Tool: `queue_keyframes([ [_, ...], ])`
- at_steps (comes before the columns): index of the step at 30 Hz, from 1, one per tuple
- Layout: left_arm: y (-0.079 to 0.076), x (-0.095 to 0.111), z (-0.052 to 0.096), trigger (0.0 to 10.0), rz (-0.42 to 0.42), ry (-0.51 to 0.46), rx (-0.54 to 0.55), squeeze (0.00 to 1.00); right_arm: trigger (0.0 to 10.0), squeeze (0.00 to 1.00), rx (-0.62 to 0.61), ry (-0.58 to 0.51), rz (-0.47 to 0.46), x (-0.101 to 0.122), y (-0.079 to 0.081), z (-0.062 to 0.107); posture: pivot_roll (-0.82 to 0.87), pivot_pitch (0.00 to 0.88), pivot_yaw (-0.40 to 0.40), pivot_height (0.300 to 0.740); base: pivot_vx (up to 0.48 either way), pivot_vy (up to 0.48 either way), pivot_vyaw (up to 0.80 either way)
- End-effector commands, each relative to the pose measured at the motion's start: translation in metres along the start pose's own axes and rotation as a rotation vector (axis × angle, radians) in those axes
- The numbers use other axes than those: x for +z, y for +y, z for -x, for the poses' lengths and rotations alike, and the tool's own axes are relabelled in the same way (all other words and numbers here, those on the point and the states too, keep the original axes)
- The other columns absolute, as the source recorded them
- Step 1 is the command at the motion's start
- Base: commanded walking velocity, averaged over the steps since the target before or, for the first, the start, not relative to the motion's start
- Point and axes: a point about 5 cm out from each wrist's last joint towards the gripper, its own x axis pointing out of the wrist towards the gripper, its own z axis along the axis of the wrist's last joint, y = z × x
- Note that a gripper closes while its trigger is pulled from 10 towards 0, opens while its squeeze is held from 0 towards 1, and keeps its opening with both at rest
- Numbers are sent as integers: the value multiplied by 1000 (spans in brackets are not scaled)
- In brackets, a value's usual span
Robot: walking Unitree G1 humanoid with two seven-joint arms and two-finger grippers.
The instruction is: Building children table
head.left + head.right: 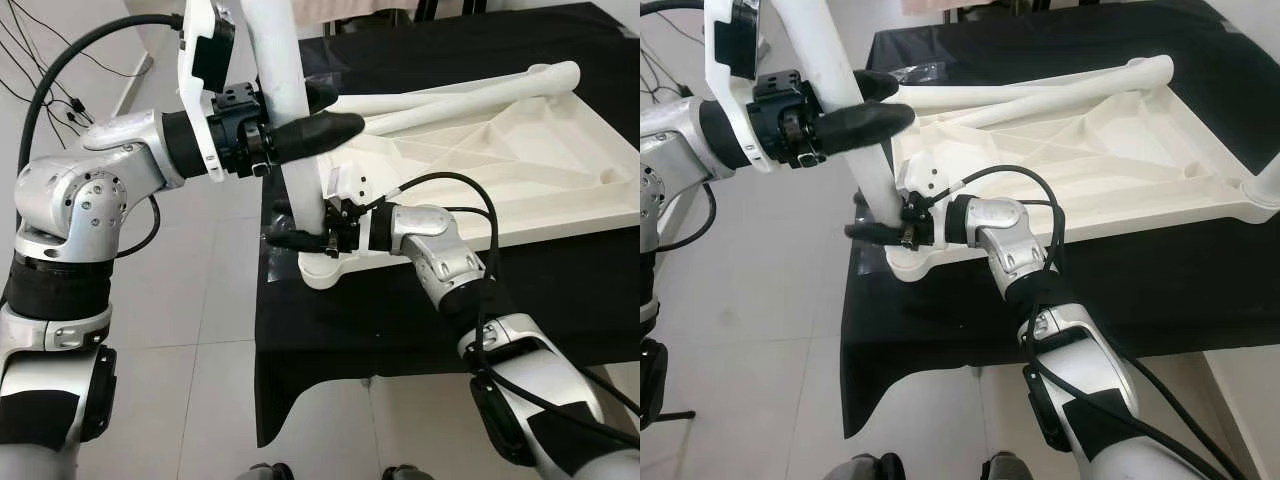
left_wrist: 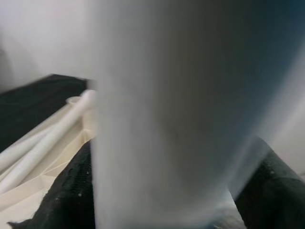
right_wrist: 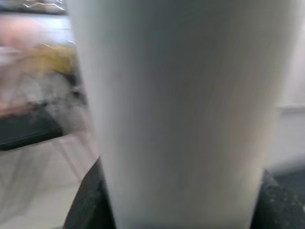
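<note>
Left eye view puts the white table leg (image 1: pixel 290 110) upright at the near corner socket of the upturned tabletop (image 1: pixel 520 170), which lies on the black-draped worktop (image 1: pixel 400 310). My left gripper (image 1: pixel 305 115) pinches the leg high up; my right gripper (image 1: pixel 300 238) clamps it just above the socket. I judge the plastic light, stiff and slick, so holding low steadies it best. Two spare legs (image 1: pixel 470 95) rest across the tabletop.
</note>
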Motion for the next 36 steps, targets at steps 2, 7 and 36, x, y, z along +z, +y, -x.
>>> queue_keyframes([
  [2, -1, 0, 1, 10000, 17, 6, -10, 0, 0, 0, -418, 176, -177, -34, 36, 20, -56, 213, 58, 740, 0, 0, 0],
  [7, 1, -1, 0, 10000, 9, 18, -4, 0, 0, 0, -428, 175, -239, -38, 65, 18, -54, 203, 62, 740, 0, 0, 0],
  [36, -44, -49, 98, 10000, 0, 189, 359, 0, 0, 0, 168, -259, -348, 23, -3, 12, 36, 271, 34, 740, 0, 0, 0],
])
